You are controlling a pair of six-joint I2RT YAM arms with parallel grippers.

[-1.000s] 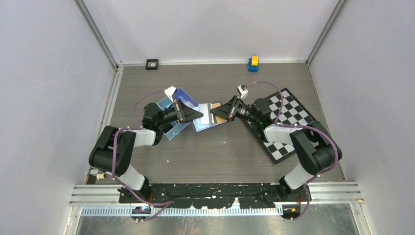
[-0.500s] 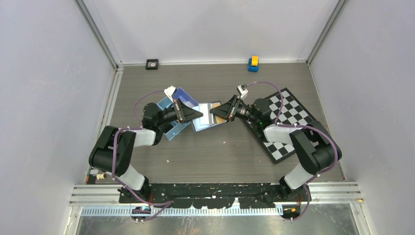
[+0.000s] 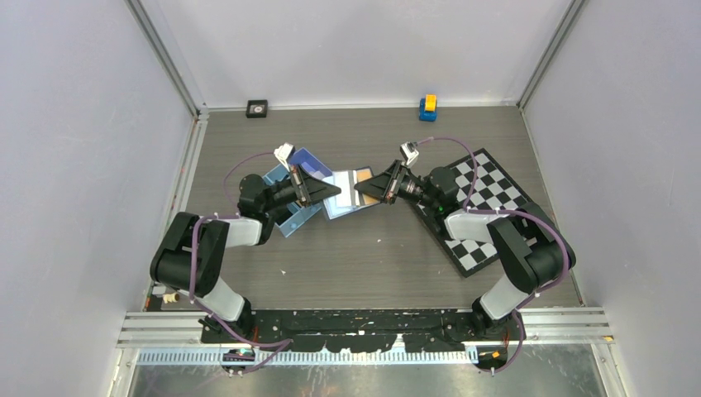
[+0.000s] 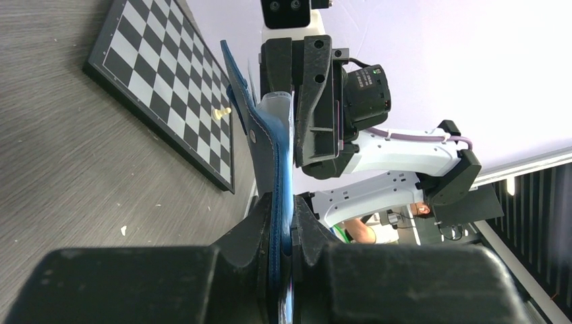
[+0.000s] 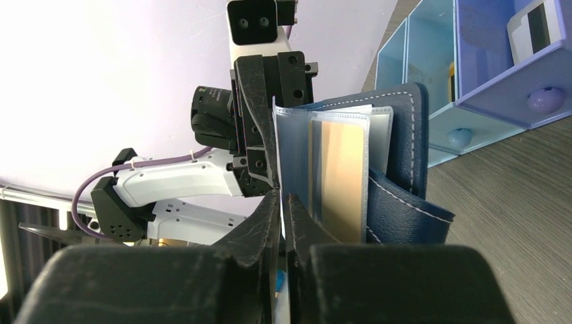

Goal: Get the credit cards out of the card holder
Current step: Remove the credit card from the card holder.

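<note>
The card holder (image 3: 345,195), a small dark navy-blue stitched wallet that folds like a book, hangs open above the middle of the grey counter (image 3: 372,248), between the light-blue compartment tray (image 5: 432,61) and the black-and-white chessboard (image 4: 168,88). It looks light and floppy, with slick clear sleeves. One orange-gold plastic credit card (image 5: 340,175) sits in a sleeve; it is thin, stiff and smooth, best pinched at an exposed edge and slid out. The left gripper (image 4: 282,202) is clamped on the navy cover. The right gripper (image 5: 282,199), jaws nearly together, appears to pinch a clear sleeve's edge beside that card.
</note>
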